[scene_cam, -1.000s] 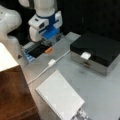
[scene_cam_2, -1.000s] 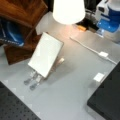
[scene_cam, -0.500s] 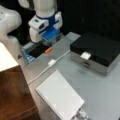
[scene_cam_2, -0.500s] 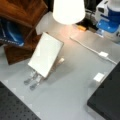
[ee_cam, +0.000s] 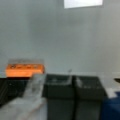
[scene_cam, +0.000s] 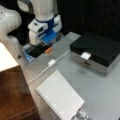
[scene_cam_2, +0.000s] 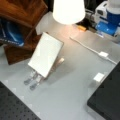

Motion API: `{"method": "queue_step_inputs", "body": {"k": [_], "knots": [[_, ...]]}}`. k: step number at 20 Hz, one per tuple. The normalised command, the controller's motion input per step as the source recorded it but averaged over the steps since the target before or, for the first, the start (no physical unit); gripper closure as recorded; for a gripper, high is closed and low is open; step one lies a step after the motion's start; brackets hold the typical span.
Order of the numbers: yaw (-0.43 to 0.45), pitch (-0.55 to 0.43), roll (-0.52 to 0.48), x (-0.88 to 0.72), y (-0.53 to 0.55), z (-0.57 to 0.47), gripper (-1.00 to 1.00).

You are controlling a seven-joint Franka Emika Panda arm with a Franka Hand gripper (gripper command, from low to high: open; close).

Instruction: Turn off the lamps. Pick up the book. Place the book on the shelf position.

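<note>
The gripper [scene_cam: 47, 40] is seen at the far left of the table in a front view, hanging low over a small orange switch [scene_cam: 48, 50] beside a dark power strip [scene_cam: 35, 52]. In the wrist view the two dark fingers [ee_cam: 60, 92] are pressed together with nothing between them, and the orange switch [ee_cam: 24, 70] lies just to their left.

The lamp [scene_cam_2: 68, 10] appears lit, its white shade glowing and the table below brightened, so the lamp step is judged to be in hand. For a clean press, the closed fingertips should be centred over the orange part and brought straight down (a sideways push would likely shift the strip).

The book [scene_cam: 60, 97] rests untouched, propped tilted on a small stand nearer the camera, well apart from the gripper. The shelf position [scene_cam_2: 22, 11], dark reddish wood, is seen beside the book [scene_cam_2: 45, 53].
</note>
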Motion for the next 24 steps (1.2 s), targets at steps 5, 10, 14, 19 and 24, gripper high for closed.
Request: {"method": "queue_step_inputs", "body": {"k": [5,10,14,19,24], "knots": [[-0.056,-0.293,0.083,-0.28,0.13,-0.32,1.0],[-0.055,-0.317,0.082,-0.32,0.14,-0.31,1.0],[-0.076,-0.322,0.096,-0.31,0.11,-0.29,1.0],[-0.102,-0.329,0.105,-0.3,0.06,-0.38,1.0],[-0.101,-0.34,0.105,-0.33,0.01,-0.47,1.0]]}}
